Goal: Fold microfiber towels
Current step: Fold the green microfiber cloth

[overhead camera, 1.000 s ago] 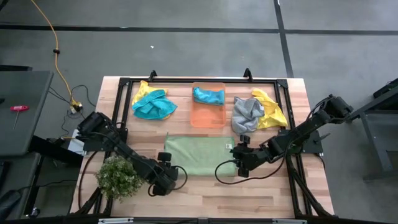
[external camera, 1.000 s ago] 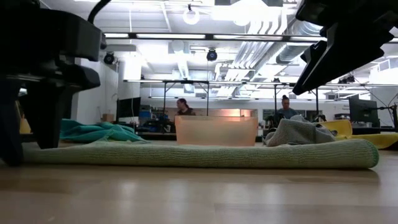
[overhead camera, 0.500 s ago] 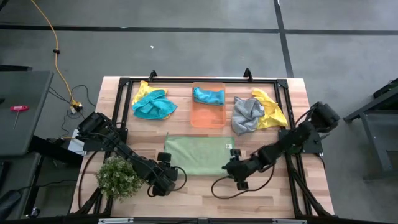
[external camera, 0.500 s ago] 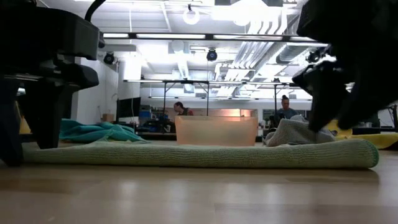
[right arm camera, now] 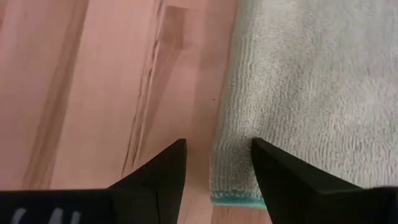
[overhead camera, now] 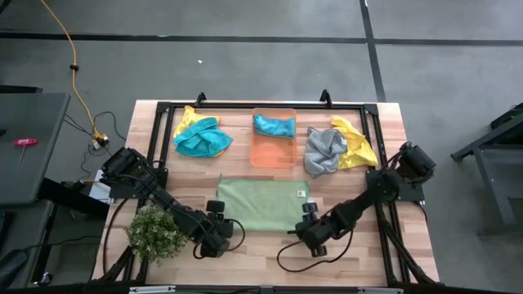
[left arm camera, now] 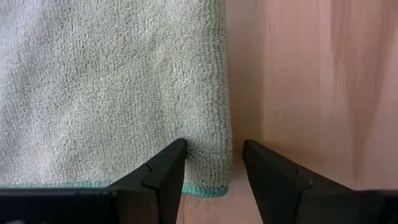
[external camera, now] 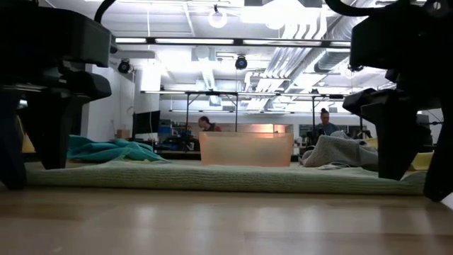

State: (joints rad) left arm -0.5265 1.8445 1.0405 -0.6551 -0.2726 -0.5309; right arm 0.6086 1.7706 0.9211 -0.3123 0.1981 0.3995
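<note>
The left end effector sits low over the bench, near its front edge and left of centre. Its fingers stand apart and hold nothing. In the left wrist view they straddle one near corner of the light green towel, with the towel's folded front edge running between them and its teal-stitched edge just short of the fingertips.

The right end effector sits at the same depth, right of centre. Its fingers are likewise parted and empty. In the right wrist view they straddle the other near corner of the same towel.

The light green towel lies flat at the middle of the bench, long axis running left to right, parallel to the front edge. From both end effectors the cloth extends away toward the back edge. Each arm is nearest its own corner, and the two corners mark the ends of the towel's folded front edge.

The likely next action is a simultaneous pinch on both corners, followed by a lift toward the back hem.

The remaining towels are bunched along the back edge, well apart from both end effectors.
</note>
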